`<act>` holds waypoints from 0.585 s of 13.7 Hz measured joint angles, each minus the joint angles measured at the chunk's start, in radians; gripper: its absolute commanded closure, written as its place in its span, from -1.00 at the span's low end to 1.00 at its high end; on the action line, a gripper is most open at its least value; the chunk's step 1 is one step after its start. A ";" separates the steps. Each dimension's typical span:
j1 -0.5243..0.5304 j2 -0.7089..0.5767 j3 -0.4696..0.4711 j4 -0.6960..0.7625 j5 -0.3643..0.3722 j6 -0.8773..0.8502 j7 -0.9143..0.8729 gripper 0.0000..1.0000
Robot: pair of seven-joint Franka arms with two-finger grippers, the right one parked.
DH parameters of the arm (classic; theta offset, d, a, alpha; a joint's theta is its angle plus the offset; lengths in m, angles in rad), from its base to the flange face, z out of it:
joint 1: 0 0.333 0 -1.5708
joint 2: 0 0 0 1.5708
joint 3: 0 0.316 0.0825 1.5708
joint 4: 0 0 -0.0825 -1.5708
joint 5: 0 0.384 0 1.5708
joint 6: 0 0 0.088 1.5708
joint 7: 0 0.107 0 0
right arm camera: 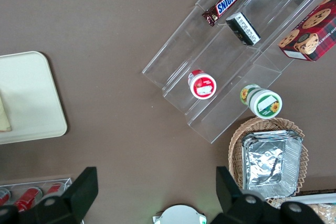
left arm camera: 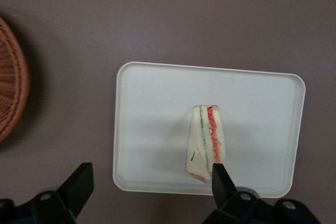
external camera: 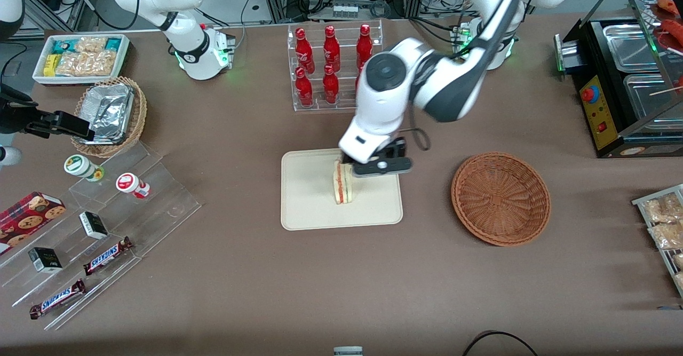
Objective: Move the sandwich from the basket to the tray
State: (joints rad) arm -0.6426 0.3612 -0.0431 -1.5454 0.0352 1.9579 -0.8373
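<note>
The sandwich (external camera: pixel 344 183) stands on its edge on the cream tray (external camera: pixel 309 201), with its red and green filling stripes facing up. My left gripper (external camera: pixel 381 166) hovers high above the sandwich end that is farther from the front camera. It is open and empty. In the left wrist view the gripper (left arm camera: pixel 149 182) has its black fingers (left arm camera: pixel 220 179) spread wide. One finger appears there next to the tip of the sandwich (left arm camera: pixel 206 140), which rests on the tray (left arm camera: pixel 152 108). The reddish-brown basket (external camera: pixel 500 198) is empty, beside the tray toward the working arm's end, and also shows in the left wrist view (left arm camera: pixel 8 77).
A clear rack of red bottles (external camera: pixel 331 62) stands farther from the front camera than the tray. A clear stepped shelf with snacks (external camera: pixel 101 222) and a tan wicker basket with foil containers (external camera: pixel 109 116) lie toward the parked arm's end. A black warmer (external camera: pixel 624 84) stands at the working arm's end.
</note>
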 measured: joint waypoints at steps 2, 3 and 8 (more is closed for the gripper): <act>0.022 -0.071 0.036 -0.003 0.000 -0.093 0.006 -0.99; 0.040 -0.099 0.051 -0.005 0.000 -0.121 0.021 -0.99; 0.195 -0.192 0.066 -0.024 0.000 -0.233 0.212 -0.99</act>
State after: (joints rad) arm -0.4479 0.1690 0.0232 -1.5691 0.0355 1.7248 -0.6254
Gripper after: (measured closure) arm 0.004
